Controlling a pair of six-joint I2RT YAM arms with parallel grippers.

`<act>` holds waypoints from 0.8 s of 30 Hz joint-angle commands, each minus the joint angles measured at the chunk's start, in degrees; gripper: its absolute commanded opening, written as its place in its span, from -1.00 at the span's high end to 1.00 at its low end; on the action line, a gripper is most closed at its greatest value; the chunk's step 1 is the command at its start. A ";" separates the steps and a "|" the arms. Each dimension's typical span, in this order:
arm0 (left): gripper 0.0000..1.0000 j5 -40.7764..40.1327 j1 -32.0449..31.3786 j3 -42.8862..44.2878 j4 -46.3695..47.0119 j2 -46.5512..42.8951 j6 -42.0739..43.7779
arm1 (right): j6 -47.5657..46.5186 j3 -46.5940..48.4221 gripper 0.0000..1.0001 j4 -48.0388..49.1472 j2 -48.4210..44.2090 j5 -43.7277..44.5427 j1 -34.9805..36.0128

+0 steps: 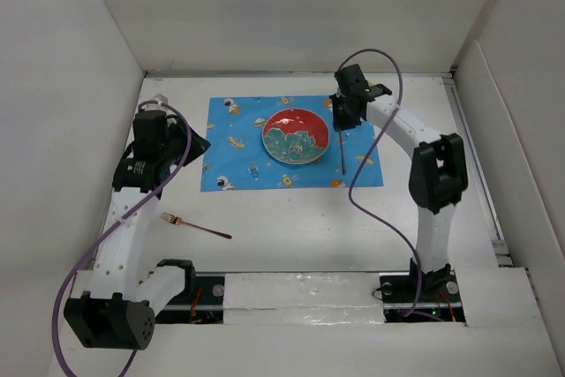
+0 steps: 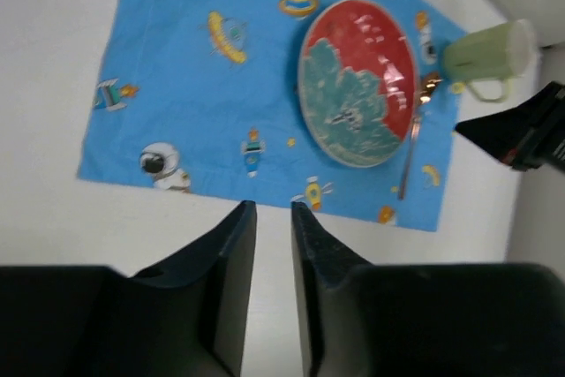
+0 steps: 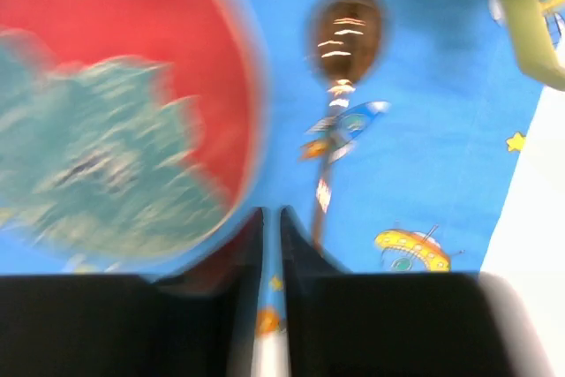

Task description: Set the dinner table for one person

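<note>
White dinner table point(image 1: 309, 227) holds space-print mat point(image 1: 238, 143), plate point(image 1: 296, 136), perhaps spoon point(image 1: 342, 152).

Bright even light; motion-blurred plate point(image 3: 106, 130), right wrist

My two arms are built alike: white, boxy links joined by black, rounded joint housings. My left arm point(image 1: 119, 245) has a fat black cylinder at its elbow and a small pale marking on its black wrist block. My right arm point(image 1: 433, 231) carries a big black elbow housing between two white links. The left cable point(image 1: 60, 306) is purple and loops free beside its arm; the right cable point(image 1: 375, 174) is the same purple. Thin red wires show near my bases point(image 1: 415, 290). The left gripper point(image 2: 272, 218) has two dark, matte fingers point(image 2: 231, 271), broad at the root and tapering to flat tips; the right gripper point(image 3: 272, 222) looks the same.
</note>
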 commanded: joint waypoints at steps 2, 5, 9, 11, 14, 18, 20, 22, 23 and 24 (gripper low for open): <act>0.76 7.06 -0.18 5.28 7.61 -2.62 -5.38 | -2.02 -9.58 1.00 10.87 -15.74 -9.24 8.38; 1.00 8.75 -0.18 6.68 8.42 -6.66 -9.43 | -2.46 -16.34 1.00 18.78 -18.83 -12.70 15.06; 1.00 3.23 -0.18 12.21 3.34 -12.81 -11.37 | -1.58 -16.73 1.00 23.89 -15.24 -14.01 25.79; 1.00 0.93 -0.18 17.29 -1.48 -13.96 -11.37 | -1.84 -15.06 0.72 26.35 -11.39 -14.27 31.50; 0.77 -1.97 -0.18 24.32 -7.37 -14.85 -9.88 | -4.91 -8.57 0.20 25.83 -6.19 -12.09 38.36; 0.45 -5.31 -0.18 34.52 -14.76 -14.32 -6.11 | -8.78 3.80 -0.06 22.76 6.70 -8.14 46.26; 0.42 -5.23 -0.18 35.25 -15.92 -14.06 -5.75 | -9.14 4.80 -0.07 22.84 8.05 -6.47 47.07; 0.41 -4.71 -0.18 36.13 -17.15 -13.97 -4.69 | -9.32 8.31 -0.18 22.58 12.01 -5.14 48.39; 0.41 -4.01 -0.18 36.14 -17.50 -13.79 -4.52 | -9.58 9.63 -0.19 22.06 13.24 -4.35 49.27; 0.41 -3.57 -0.18 36.05 -17.85 -13.79 -3.99 | -9.58 10.86 -0.19 21.70 15.86 -3.82 49.28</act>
